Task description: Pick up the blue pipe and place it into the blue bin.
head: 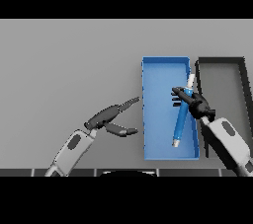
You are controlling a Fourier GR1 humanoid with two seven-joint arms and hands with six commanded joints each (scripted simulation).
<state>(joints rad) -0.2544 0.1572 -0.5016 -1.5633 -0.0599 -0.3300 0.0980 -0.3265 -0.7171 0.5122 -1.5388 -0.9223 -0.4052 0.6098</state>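
The blue pipe (182, 117), slim with pale ends, hangs steeply tilted over the right half of the blue bin (157, 75). My right hand (193, 102) is shut on the pipe's upper part, fingers curled round it above the bin's right wall. My left hand (105, 116) rests open over the table just left of the bin, fingers straight and pointing toward the bin, thumb spread below them.
A black bin (242, 72) stands right beside the blue bin, at the table's right edge. My right forearm (228, 141) crosses the black bin's near corner. Grey table (64, 65) stretches to the left and back.
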